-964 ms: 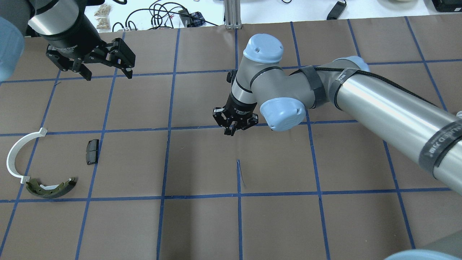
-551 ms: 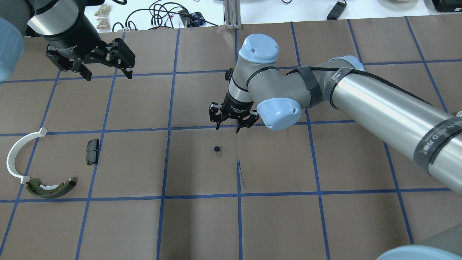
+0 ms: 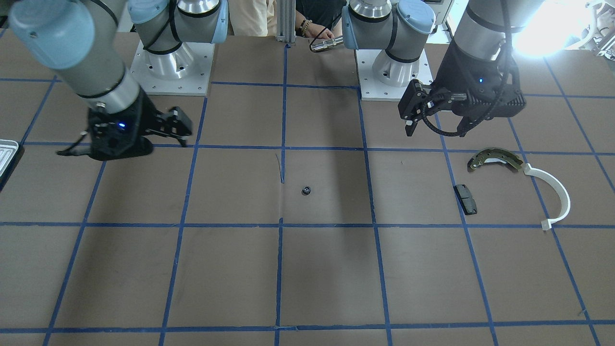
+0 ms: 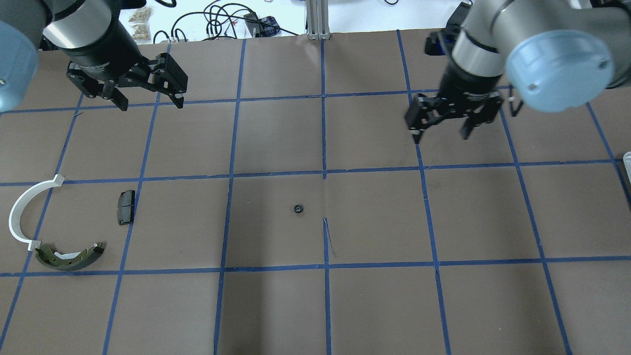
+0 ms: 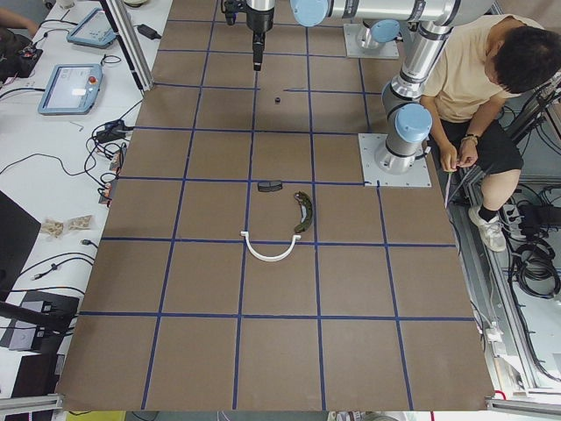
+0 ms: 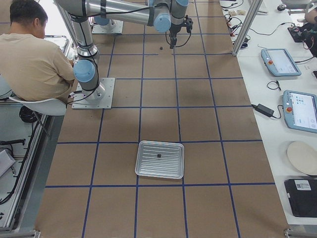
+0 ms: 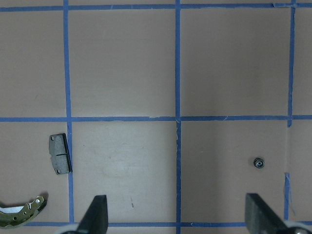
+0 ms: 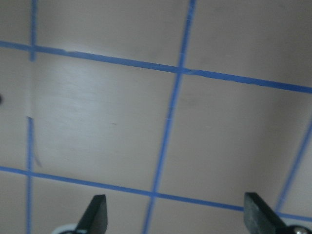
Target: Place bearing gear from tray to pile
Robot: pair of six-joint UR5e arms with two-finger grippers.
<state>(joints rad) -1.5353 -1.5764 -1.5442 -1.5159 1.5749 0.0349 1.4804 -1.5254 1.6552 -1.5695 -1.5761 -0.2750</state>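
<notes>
From overhead, the bearing gear (image 4: 297,209) lies alone near the middle of the worktop (image 4: 374,305), well apart from the pile (image 4: 47,255) by the left edge: brake shoe (image 4: 79,260), white plastic arc (image 4: 13,217) and black pad (image 4: 126,207). Both tools hang above the far half with jaws spread wide and empty, the left gripper (image 4: 150,103) towards the far left corner, the right gripper (image 4: 440,134) on the right; only a sliver of the tray (image 4: 627,162) shows at the right edge. The gear seems to be parked halfway, so the left arm should probably finish the job: centre over it, drop straight, narrow the jaws early because it is so small, pinch across the teeth, then set it down just beside the pad. The front-facing view agrees, though the right gripper's tips are partly masked by its own body. The left wrist camera shows the gear off to the right of the wide-set tips, so a sideways shift comes first; the brake shoe is cut by the frame's corner. The right wrist camera is blurred, showing bare worktop between wide tips. The exterior right view shows one small dark piece (image 6: 158,155) in the tray, too tiny to identify. In the exterior left view the gear is a speck.
</notes>
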